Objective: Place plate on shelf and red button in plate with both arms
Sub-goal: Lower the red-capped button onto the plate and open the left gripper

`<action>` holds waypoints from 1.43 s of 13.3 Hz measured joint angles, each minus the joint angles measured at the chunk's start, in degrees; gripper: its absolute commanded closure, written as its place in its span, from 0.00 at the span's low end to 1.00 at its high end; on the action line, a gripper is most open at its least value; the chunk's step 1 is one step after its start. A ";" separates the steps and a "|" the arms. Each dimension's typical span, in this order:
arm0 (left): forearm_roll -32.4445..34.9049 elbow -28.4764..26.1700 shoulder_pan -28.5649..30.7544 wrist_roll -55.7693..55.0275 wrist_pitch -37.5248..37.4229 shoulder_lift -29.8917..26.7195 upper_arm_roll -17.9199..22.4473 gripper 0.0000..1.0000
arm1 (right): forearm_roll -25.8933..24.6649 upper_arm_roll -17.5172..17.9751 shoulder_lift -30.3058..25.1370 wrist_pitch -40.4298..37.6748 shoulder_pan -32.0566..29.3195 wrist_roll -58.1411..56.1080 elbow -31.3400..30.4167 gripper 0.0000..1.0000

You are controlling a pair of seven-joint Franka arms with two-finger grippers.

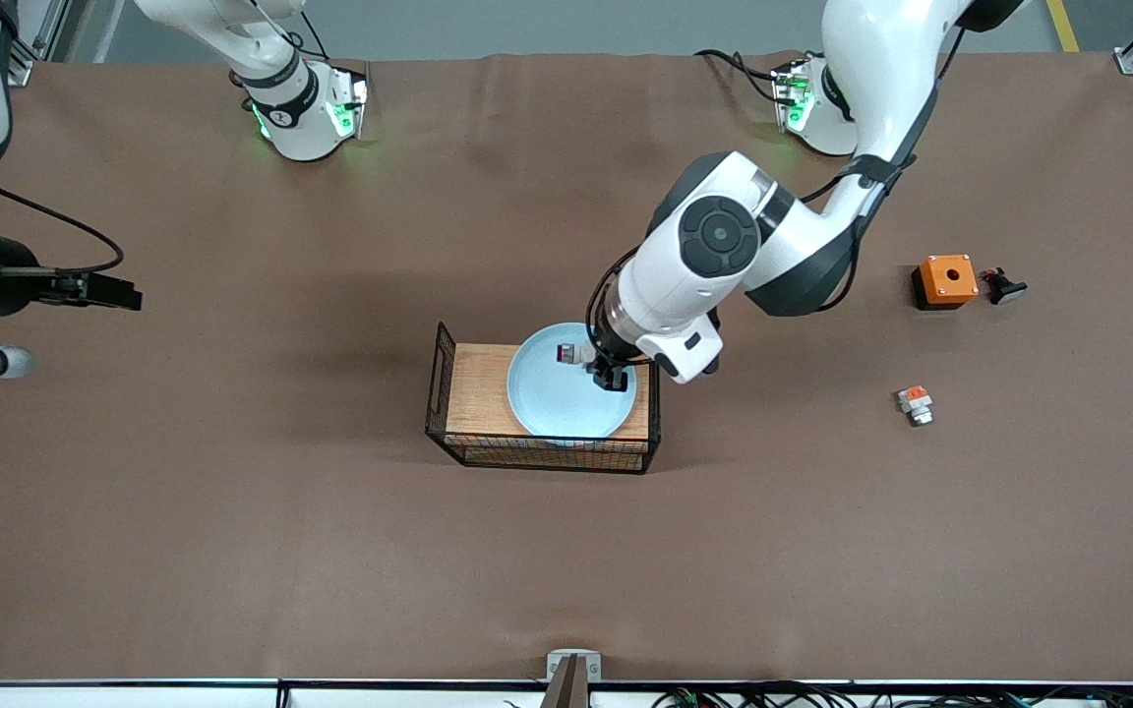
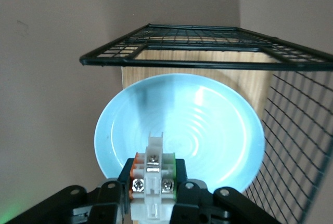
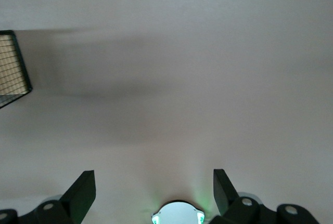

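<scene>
I see the plate (image 1: 566, 398), pale blue and round, already lying in a wire basket (image 1: 539, 454) with a wooden floor, near the middle of the brown table (image 1: 330, 551). That half of the job looks done to me.

My left gripper (image 1: 604, 374) hangs low over the plate's rim on the side toward the arm bases, its fingers clamped on the red button (image 1: 571, 354), a small whitish switch part. I judge the release is what remains: lower a little, let go, withdraw.

My right gripper (image 1: 119, 292) waits well apart, over bare table toward the right arm's end, fingers spread wide and holding nothing.

The front view shows an orange box (image 1: 945, 280), a small dark part (image 1: 1003, 286) beside it, and a white piece with an orange block (image 1: 915, 403), all toward the left arm's end; no wrist view shows these.

The left wrist view shows the held part up close, screw heads visible, with the plate's bowl directly under it. The right wrist view shows bare table and a corner of the basket.
</scene>
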 measured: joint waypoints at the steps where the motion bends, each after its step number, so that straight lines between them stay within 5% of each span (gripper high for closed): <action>1: 0.00 0.02 -1.73 -0.44 0.75 0.53 1.68 0.80 | -0.39 0.05 -0.02 0.10 -0.01 -0.28 -0.23 0.00; 10: 0.55 0.40 -5.72 -1.35 6.41 5.16 5.91 0.76 | -2.47 0.35 -0.24 0.50 -0.09 -0.39 0.70 0.00; 11: 0.62 0.54 -5.84 -1.35 6.41 5.17 5.93 0.61 | -2.58 0.29 -0.44 -0.20 -0.14 -0.39 1.35 0.00; 13: 0.66 0.62 -5.99 -1.33 6.44 5.17 5.97 0.00 | -2.58 0.27 -0.88 -1.37 -0.22 -0.39 2.70 0.00; 19: 0.81 2.29 -5.97 -0.98 7.83 4.50 6.20 0.00 | -2.51 0.75 -4.37 -8.67 -0.21 0.36 1.08 0.00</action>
